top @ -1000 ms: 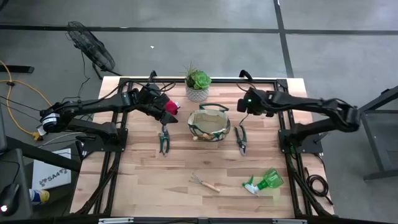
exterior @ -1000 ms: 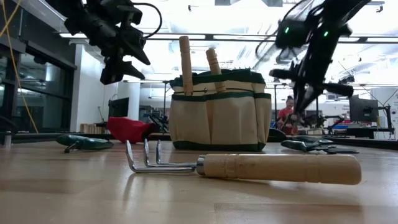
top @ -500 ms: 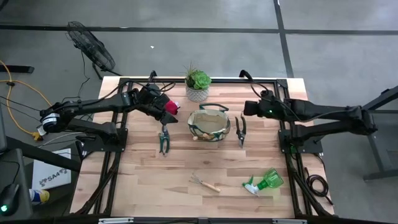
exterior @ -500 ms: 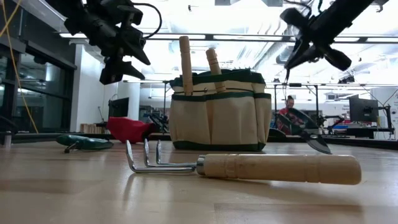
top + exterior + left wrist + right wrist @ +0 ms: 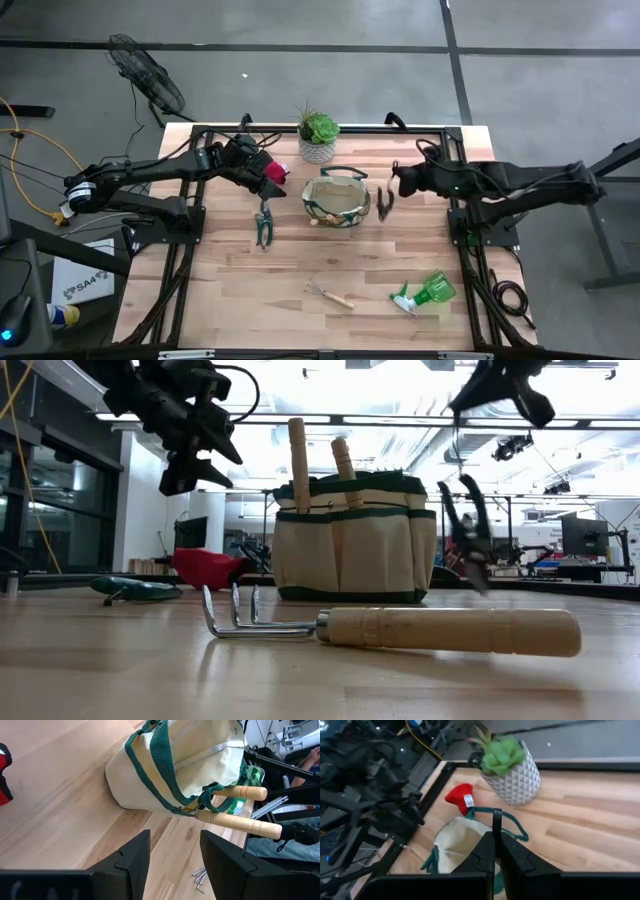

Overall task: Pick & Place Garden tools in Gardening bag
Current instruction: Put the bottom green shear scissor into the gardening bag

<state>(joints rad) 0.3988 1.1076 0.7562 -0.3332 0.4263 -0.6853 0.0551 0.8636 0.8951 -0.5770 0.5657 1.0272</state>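
Note:
The gardening bag (image 5: 336, 198) stands mid-table with two wooden trowel handles (image 5: 298, 455) (image 5: 343, 460) sticking up out of it. Dark pruning shears (image 5: 468, 540) hang just right of the bag, below my shut right gripper (image 5: 465, 402). My left gripper (image 5: 172, 850) hovers open and empty left of the bag, above the red glove (image 5: 208, 568) lying on the table. A hand rake (image 5: 330, 293), green-handled shears (image 5: 263, 225) and a green spray bottle (image 5: 428, 292) lie on the wood. My right gripper pinches a thin dark strip (image 5: 496, 822) between its two fingers; the strip runs down to the shears (image 5: 384, 203). The shears hang well below the fingers, handles up and blade tips down, clear of the table, beside the bag's right wall.
A green succulent in a white pot (image 5: 318, 140) stands behind the bag near the far edge. The rake lies across the near middle and the spray bottle at the near right. Bare wood (image 5: 230, 290) shows at the near left.
My right gripper has risen and turned, drawing the pruning shears up off the table right of the bag; they lay flat, then tipped up, and now hang clear beside the bag.

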